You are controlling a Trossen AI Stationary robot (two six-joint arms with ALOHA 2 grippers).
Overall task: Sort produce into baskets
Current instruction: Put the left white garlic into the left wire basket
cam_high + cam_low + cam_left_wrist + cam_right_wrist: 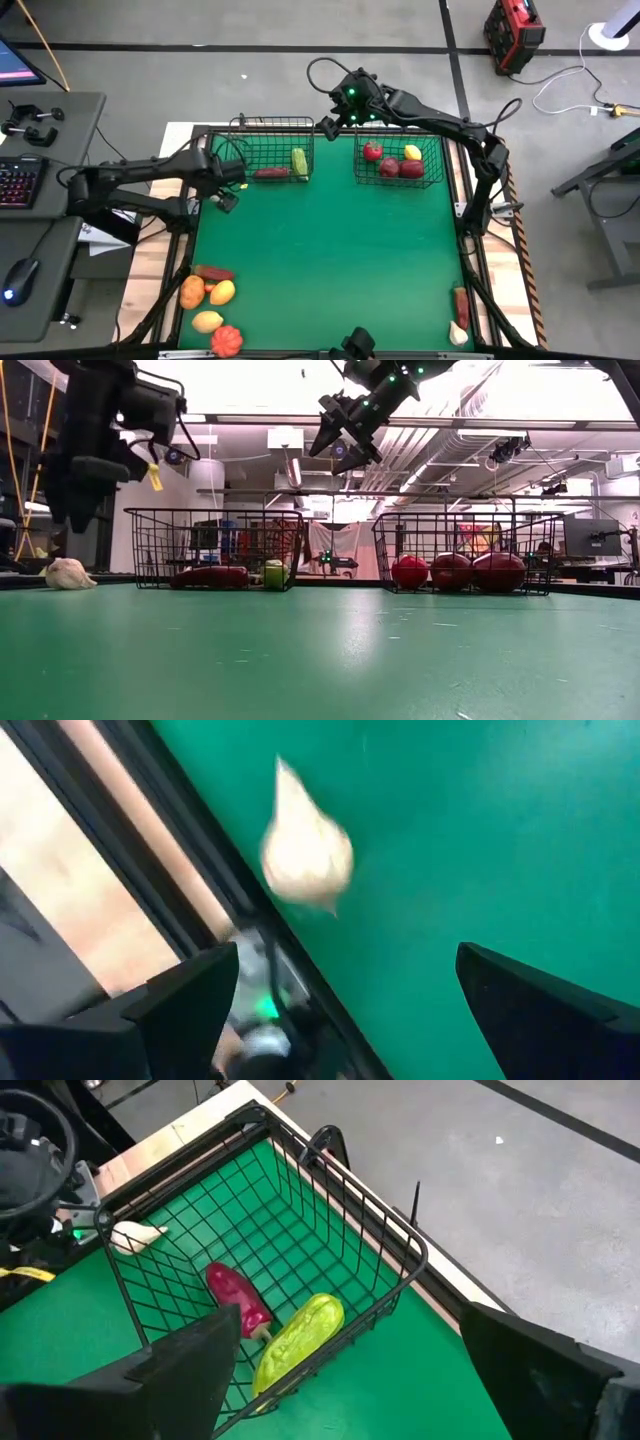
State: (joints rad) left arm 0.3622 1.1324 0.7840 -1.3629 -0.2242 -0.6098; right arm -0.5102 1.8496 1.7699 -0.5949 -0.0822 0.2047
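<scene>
Left gripper [222,186]: at the table's 9 to 10 o'clock edge, just beside the left basket. Its fingers are wide apart and hold nothing. Its own camera looks down on a white garlic piece [303,850] on the green mat.
Right gripper [332,122]: up in the air at 12 o'clock, between the two baskets. Its fingers are spread wide with nothing in them.
Left basket [246,125]: at 11 o'clock, with a dark red piece [271,173] and a yellow-green piece [299,162] inside.
Right basket [436,150]: at 1 o'clock, with three red fruits [389,165] and a yellow one [412,153].
Loose produce: six pieces [212,306] in a bunch at 7 o'clock; a red and a white one [459,320] at 5 o'clock.
</scene>
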